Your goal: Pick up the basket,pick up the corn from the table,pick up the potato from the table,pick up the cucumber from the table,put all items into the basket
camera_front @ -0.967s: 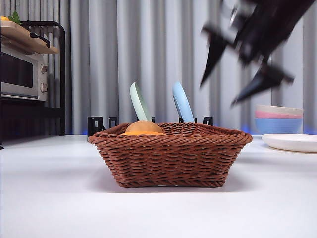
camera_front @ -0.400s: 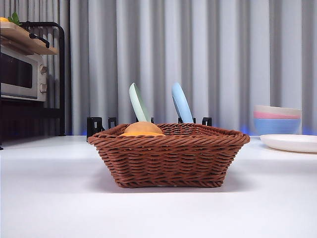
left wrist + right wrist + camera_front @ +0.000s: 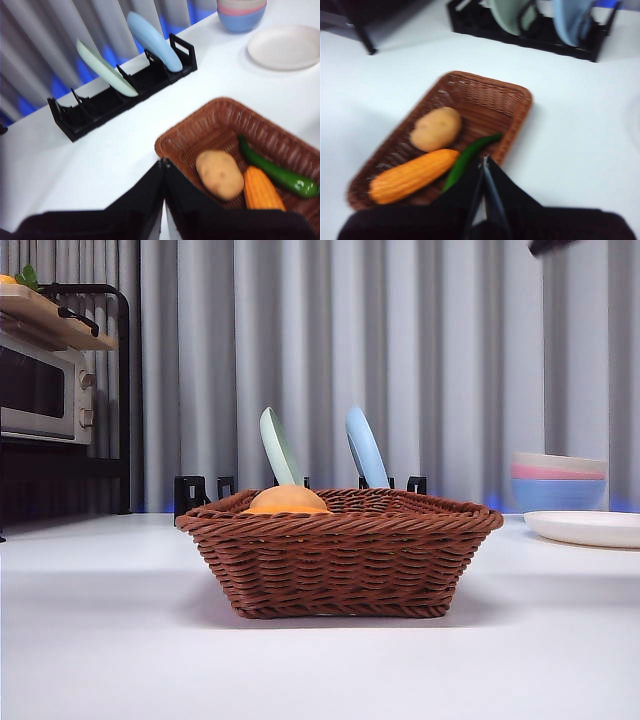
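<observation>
I see my left gripper (image 3: 163, 167) with jaws pressed together and empty, raised above the table near the basket (image 3: 210, 125). My right gripper (image 3: 483, 165) is likewise closed on nothing, above the basket's rim. Inside the basket lie the potato (image 3: 219, 174), the corn (image 3: 262, 189) beside it and the cucumber (image 3: 275, 171) along the corn's other side. Behind stands a black dish rack (image 3: 125, 90) holding a green plate (image 3: 105, 69) and a blue plate (image 3: 153, 41).
</observation>
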You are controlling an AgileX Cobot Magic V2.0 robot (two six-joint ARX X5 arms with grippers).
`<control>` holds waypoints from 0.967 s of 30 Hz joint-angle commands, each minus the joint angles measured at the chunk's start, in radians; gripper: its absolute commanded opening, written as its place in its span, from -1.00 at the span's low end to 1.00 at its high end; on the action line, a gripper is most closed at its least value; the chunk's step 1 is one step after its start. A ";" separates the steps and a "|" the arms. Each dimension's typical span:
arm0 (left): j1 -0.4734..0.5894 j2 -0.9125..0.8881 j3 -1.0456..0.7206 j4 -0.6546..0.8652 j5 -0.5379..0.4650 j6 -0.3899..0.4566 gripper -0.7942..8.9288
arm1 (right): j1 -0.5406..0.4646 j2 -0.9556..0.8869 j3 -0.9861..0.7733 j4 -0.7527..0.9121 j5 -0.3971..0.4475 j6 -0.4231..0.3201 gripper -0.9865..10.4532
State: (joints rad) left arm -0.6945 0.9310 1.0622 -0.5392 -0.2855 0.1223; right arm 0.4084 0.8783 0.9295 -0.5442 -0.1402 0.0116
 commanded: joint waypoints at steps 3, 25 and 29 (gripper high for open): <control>0.002 -0.142 -0.248 0.105 0.002 -0.046 -0.85 | 0.036 -0.153 -0.224 0.177 0.093 0.055 -0.84; -0.005 -0.285 -0.426 0.179 -0.001 -0.163 -0.84 | 0.070 -0.270 -0.366 0.218 0.147 0.174 -0.83; 0.041 -0.379 -0.433 0.124 -0.048 -0.043 -0.84 | 0.070 -0.270 -0.365 0.218 0.147 0.174 -0.83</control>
State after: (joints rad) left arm -0.6693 0.5819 0.6384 -0.4236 -0.3168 0.0284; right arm 0.4774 0.6090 0.5678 -0.3344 0.0040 0.1745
